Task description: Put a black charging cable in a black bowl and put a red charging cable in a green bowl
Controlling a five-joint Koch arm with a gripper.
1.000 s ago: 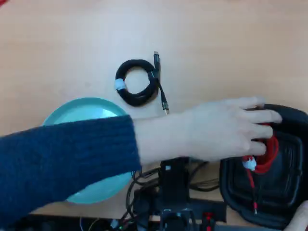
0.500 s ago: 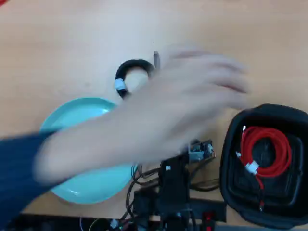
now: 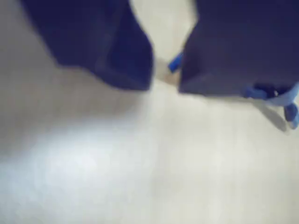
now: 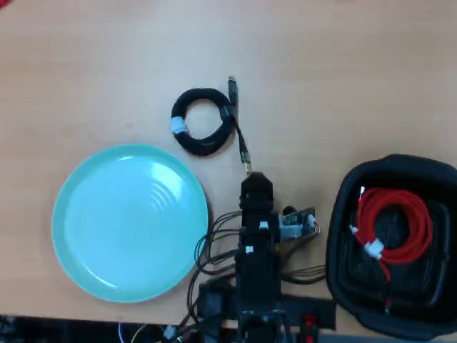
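Observation:
In the overhead view the black charging cable [image 4: 203, 121] lies coiled on the table above the middle, its plug end trailing down toward my gripper [image 4: 255, 179]. The red charging cable [image 4: 394, 225] sits coiled inside the black bowl [image 4: 343, 243] at the right. At the left the green bowl [image 4: 130, 221] holds nothing. In the blurred wrist view my gripper [image 3: 164, 86] hangs just over the table, its two dark jaws a narrow gap apart with the black cable's plug end showing between them.
My arm [image 4: 257, 264] is folded at the bottom centre, with loose black wires [image 4: 214, 250] beside it and a small circuit board [image 4: 296, 223] on its right. The table's near edge runs along the bottom of the overhead view.
The person's hand and blue-sleeved arm have pulled out of the overhead view, leaving the red cable in the black bowl. The arm and gripper now show uncovered.

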